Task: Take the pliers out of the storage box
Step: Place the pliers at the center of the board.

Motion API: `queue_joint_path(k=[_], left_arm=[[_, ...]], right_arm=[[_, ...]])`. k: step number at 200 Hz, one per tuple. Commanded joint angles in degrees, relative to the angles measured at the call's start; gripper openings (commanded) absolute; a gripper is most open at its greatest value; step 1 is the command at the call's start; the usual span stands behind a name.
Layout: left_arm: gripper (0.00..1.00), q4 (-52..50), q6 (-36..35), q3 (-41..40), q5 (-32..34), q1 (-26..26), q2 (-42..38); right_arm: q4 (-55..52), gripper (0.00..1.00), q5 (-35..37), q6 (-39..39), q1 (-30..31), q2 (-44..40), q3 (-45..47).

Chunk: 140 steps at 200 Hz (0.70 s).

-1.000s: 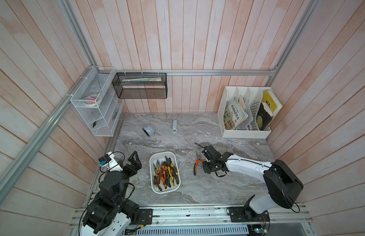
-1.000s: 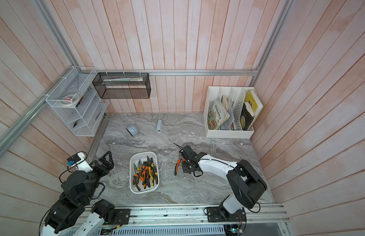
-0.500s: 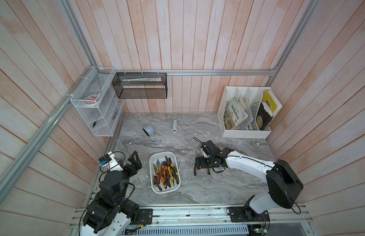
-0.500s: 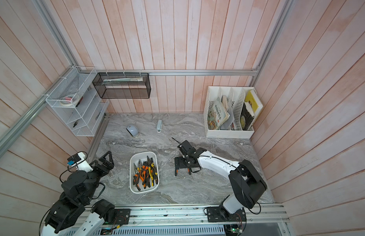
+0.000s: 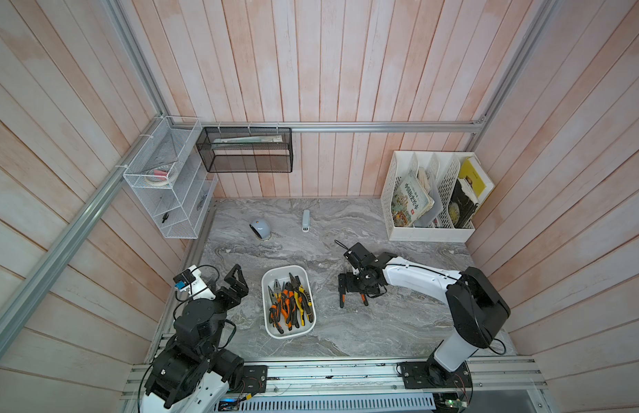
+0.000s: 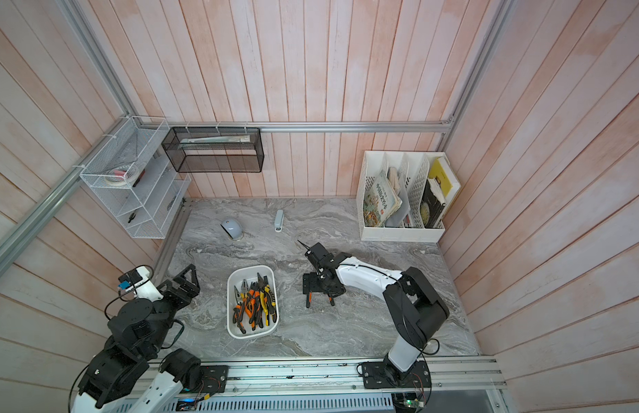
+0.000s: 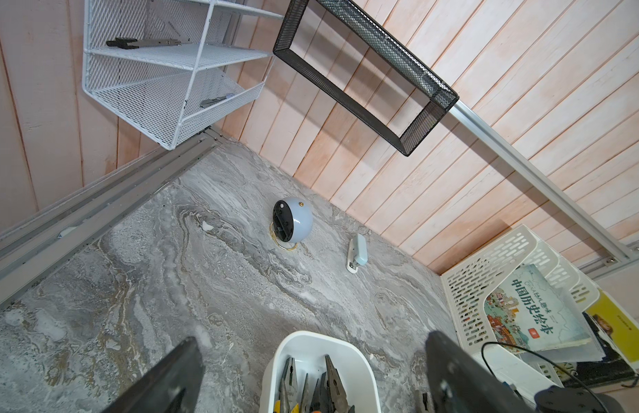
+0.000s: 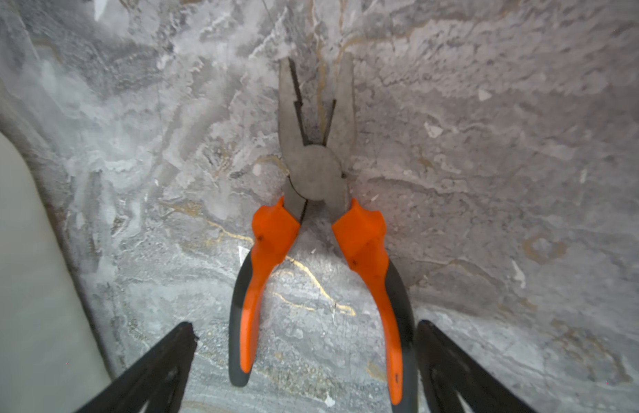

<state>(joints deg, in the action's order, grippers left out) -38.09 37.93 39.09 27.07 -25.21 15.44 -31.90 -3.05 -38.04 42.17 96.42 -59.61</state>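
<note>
Pliers [image 8: 314, 171] now lie free on the table [image 8: 489, 178], my right claw [image 8: 305, 327] just spread apart; the box [image 5: 264, 304] holds more.

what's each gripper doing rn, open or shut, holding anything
Left gripper: open, empty.
Right gripper: open, gripping nothing; orange pliers lie on the table between its jaws.

My two arms share one build: glossy white shells between fat, rounded black joint housings. My right arm [image 5: 418, 278], from five o'clock in a top view, has a thin black cable [image 5: 423, 267] running along its long white link. My left arm [image 5: 200, 321], at seven o'clock, wears a white wrist camera [image 5: 194, 280] with a blue tag and looping black cables. My fingers [image 8: 157, 372] are matte black tapering wedges.
</note>
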Motion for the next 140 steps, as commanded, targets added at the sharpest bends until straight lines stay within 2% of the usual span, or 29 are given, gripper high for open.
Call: queue_joint_path(k=[1,92,114,140], left_arm=[[1.0,0.91,-0.89,-0.77,0.18,-0.36,0.15],[1.0,0.91,-0.84,-0.76,0.09,-0.45,0.16],[1.0,0.97,-0.84,-0.77,0.13,-0.45,0.13],[1.0,0.91,-0.83,-0.76,0.17,-0.45,0.14]], right_arm=[[-1.76,0.98,0.2,-1.16,-0.17,1.13,0.11],[-3.75,0.98,2.97,-1.64,2.95,7.96,-2.21],[-4.76,0.92,4.21,-2.1,3.35,8.48,-3.16],[-5.51,0.8,5.23,-2.39,3.44,8.02,-3.21]])
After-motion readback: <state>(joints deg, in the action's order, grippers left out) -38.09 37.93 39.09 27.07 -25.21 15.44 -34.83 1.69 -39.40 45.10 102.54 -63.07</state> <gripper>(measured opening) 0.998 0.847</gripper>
